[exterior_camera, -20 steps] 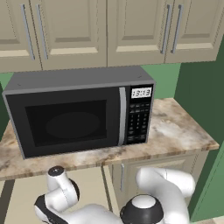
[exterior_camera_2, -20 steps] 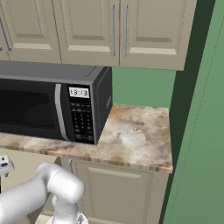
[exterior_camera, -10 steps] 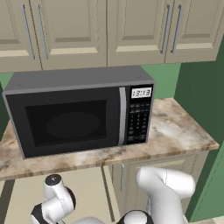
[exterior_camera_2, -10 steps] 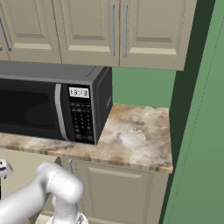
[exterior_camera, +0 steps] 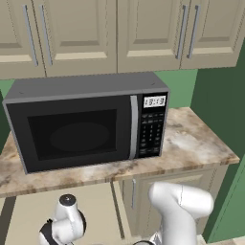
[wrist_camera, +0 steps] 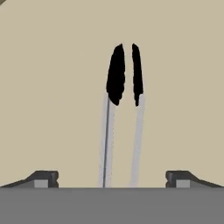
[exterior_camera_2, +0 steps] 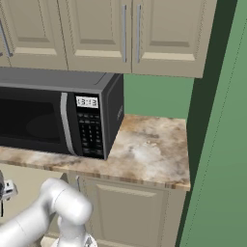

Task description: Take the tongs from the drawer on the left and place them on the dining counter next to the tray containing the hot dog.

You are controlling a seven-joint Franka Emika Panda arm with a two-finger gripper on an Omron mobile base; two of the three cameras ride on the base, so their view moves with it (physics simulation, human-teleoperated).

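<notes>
In the hand view the tongs (wrist_camera: 122, 127) lie flat on the beige floor of the open drawer (wrist_camera: 52, 87). Two thin silver arms run up from the bottom of the view and end in two black tips. My gripper (wrist_camera: 112, 180) is open right above them, one fingertip on each side of the two arms, well apart from them. From the base cameras my arm bends down into the open drawer (exterior_camera: 28, 215) below the worktop, at the lower left. The tray, the hot dog and the dining counter are out of view.
A black microwave (exterior_camera: 86, 124) stands on the narrow marble worktop (exterior_camera: 191, 143), under beige wall cabinets (exterior_camera: 143, 33). Lower cabinet doors (exterior_camera_2: 130, 212) sit to the right of the drawer. A green wall (exterior_camera_2: 217, 144) closes the right side.
My arm has sunk a little lower into the drawer; its wrist and elbow sit lower in the left base view. The kitchen has not shifted.
</notes>
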